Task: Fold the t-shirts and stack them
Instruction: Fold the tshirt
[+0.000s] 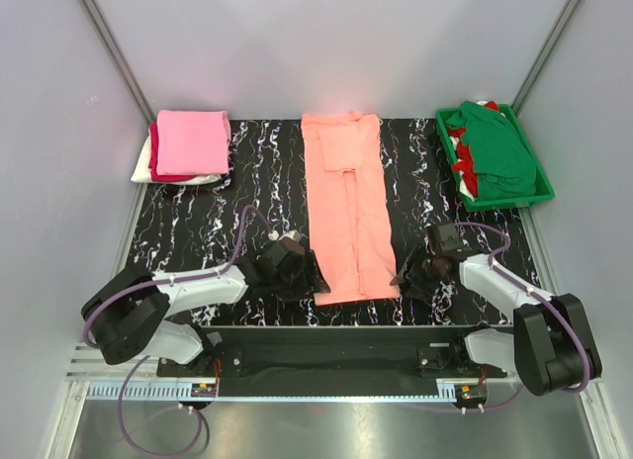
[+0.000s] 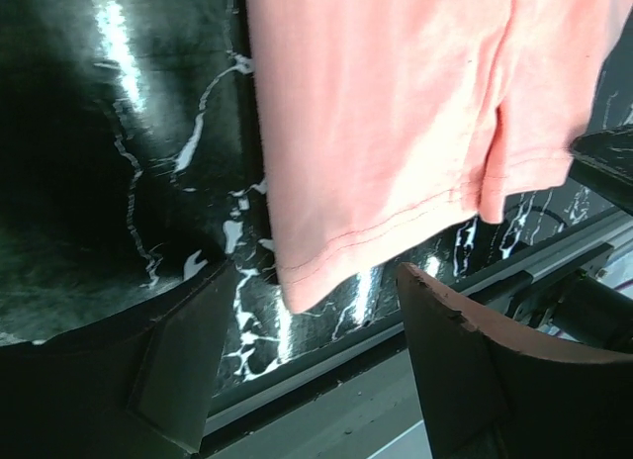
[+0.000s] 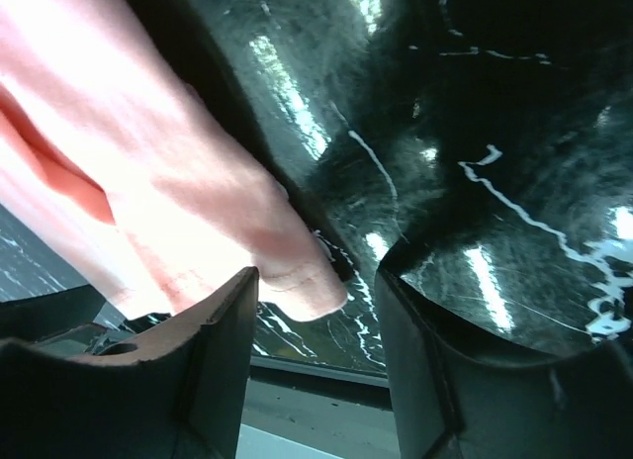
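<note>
The salmon-peach t-shirt (image 1: 346, 207) lies folded into a long narrow strip down the middle of the black marbled table. My left gripper (image 1: 297, 266) is open and empty beside the strip's near left corner, which shows between the jaws in the left wrist view (image 2: 396, 133). My right gripper (image 1: 410, 278) is open and empty beside the near right corner, which lies just ahead of the jaws in the right wrist view (image 3: 198, 212). A folded stack with a bright pink shirt (image 1: 191, 142) on top, red and white beneath, sits at the back left.
A green plastic tray (image 1: 539, 182) at the back right holds a dark green shirt (image 1: 499, 147) with red and white cloth under it. The table's near edge and a metal rail (image 2: 326, 400) run just below both grippers.
</note>
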Available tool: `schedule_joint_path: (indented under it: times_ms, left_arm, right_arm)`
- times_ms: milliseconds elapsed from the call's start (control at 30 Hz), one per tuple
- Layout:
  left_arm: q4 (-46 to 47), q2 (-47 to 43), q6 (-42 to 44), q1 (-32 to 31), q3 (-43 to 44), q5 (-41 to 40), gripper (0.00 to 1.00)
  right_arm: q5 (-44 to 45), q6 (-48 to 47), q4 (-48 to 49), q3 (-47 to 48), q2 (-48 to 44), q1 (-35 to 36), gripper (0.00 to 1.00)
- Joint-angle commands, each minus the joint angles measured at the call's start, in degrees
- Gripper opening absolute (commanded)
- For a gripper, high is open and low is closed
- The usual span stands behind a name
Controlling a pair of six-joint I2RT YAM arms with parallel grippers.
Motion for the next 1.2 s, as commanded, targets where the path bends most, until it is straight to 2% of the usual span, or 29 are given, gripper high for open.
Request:
schedule_joint_path:
  times_ms: [0, 67, 133, 167, 200, 233, 267, 333, 367, 467, 867, 1067, 1167]
  left_arm:
    - [1.93, 2.68, -1.28, -1.13, -1.05, -2.4, 0.72]
    - [3.24, 3.3, -1.72, -1.75, -1.4, -2.23, 0.68]
    - [4.12, 4.27, -2.33, -1.92, -1.84, -1.79, 0.63]
    - [4.65, 4.62, -2.42, -2.1, -1.84, -1.7, 0.6]
    - [4.74, 4.79, -2.42, -2.19, -1.75, -1.7, 0.57]
    - [4.74, 5.06, -2.42, -2.19, -1.66, -1.61, 0.53]
    - [5.09, 5.06, -2.42, -2.28, -1.66, -1.53, 0.44]
    - [5.36, 5.06, -2.16, -2.28, -1.66, -1.35, 0.31]
    - [5.79, 5.06, -1.81, -2.36, -1.49, -1.26, 0.18]
    - [4.13, 3.75, -1.89, -2.54, -0.7, -1.09, 0.0]
    - [-16.08, -13.82, -8.57, -10.27, 3.26, -8.38, 0.0]
    - [-23.28, -19.02, -9.37, -11.15, 6.77, -9.69, 0.0]
    - [-27.77, -19.46, -6.48, -10.45, 12.03, -12.85, 0.0]
  right_arm:
    - [-0.59, -0.94, 2.56, -0.78, 1.74, 0.86, 0.57]
    - [-0.68, -0.67, 3.17, -1.04, 2.09, 1.73, 0.48]
    - [-0.59, -0.41, 3.18, -1.04, 2.35, 2.17, 0.32]
    - [-0.33, -0.41, 3.09, -1.04, 2.44, 2.44, 0.2]
    - [-0.24, -0.41, 3.09, -0.96, 2.44, 2.62, 0.14]
    - [-0.07, -0.32, 3.09, -0.95, 2.53, 2.62, 0.09]
    - [-0.06, -0.23, 3.0, -0.95, 2.44, 2.79, 0.02]
    - [0.11, -0.32, 2.74, -0.87, 2.44, 2.79, 0.0]
    - [0.02, -0.41, 2.48, -0.78, 2.18, 2.88, 0.0]
    - [0.02, -0.76, -0.06, 0.01, 0.43, 2.97, 0.0]
    - [2.93, 6.18, -17.64, 2.74, -18.28, 9.56, 0.0]
    - [3.09, 7.15, -22.04, 7.3, -21.11, 10.88, 0.0]
    - [6.08, 5.93, -22.22, 13.0, -18.58, 10.88, 0.0]
